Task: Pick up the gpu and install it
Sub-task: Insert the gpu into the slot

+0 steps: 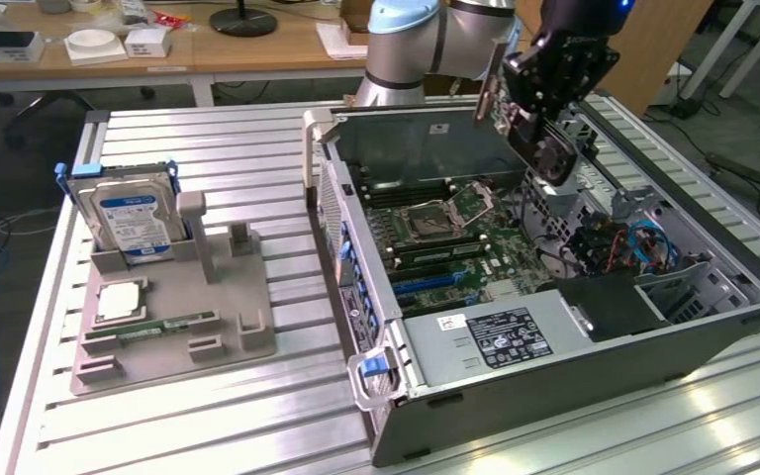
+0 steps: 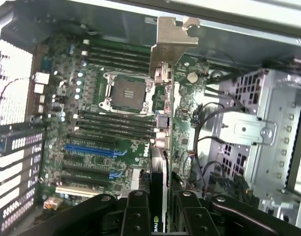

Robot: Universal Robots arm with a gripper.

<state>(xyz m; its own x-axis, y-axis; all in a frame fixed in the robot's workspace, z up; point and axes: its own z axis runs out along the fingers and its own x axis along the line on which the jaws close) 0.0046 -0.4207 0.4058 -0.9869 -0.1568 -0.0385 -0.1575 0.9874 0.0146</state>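
- The case (image 1: 552, 396) lies with its open side up, so the motherboard (image 1: 473, 247) can be reached from above.
- Exterior view, clock bearings from the CPU socket (image 1: 429, 220):
- 12 o'clock: the case's inner wall (image 1: 407, 139) rises.
- 1 to 2 o'clock: the gripper (image 1: 545, 129), clamped on the gpu (image 1: 545, 153), fills the space.
- 3 to 4 o'clock: cables (image 1: 624, 242) and drive cage (image 1: 691, 287) crowd in.
- 5 o'clock: a labelled silver box (image 1: 506, 336) blocks.
- 9 o'clock, outside the case: a hard drive (image 1: 130, 213) stands upright on a grey fixture (image 1: 222, 327), with bare table (image 1: 222, 426) nearby.
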